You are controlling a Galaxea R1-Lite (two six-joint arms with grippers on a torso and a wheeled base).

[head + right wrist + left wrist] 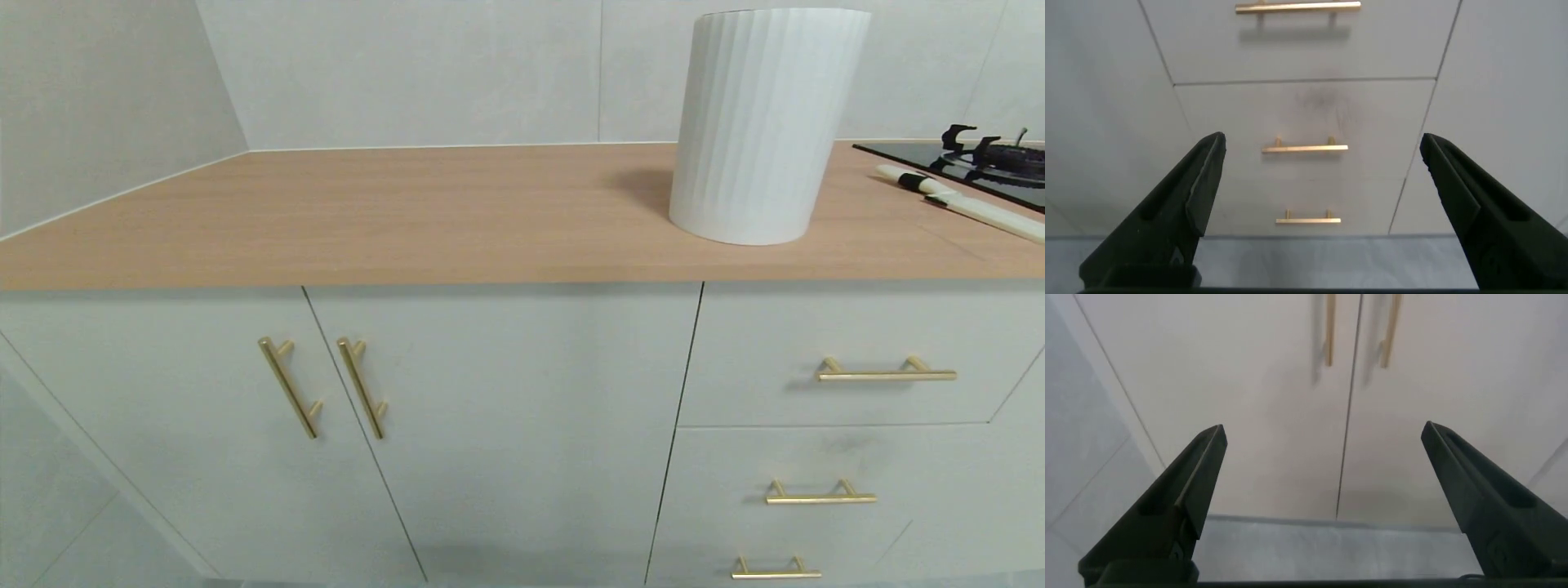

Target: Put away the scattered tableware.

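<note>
A wooden countertop (408,212) tops pale cabinet doors (522,408) and drawers (816,327) with brass handles (887,374), a black stove (992,159) at its right end.

You see a white vertically ribbed container (759,122), tan wood-grain countertop (367,212), pale grey cabinets (506,408), gold handles (887,374), black hob (922,155), cream utensil (980,211) banded black.

We face a countertop (408,212) that meets the wall corner at our left. On it, right of centre, stands a tall container (763,122). Farther right a long utensil (963,204) lies just before a cooktop (906,153). Beneath the counter, two cabinet doors (506,425) sit left and three stacked drawers (849,400) right.
</note>
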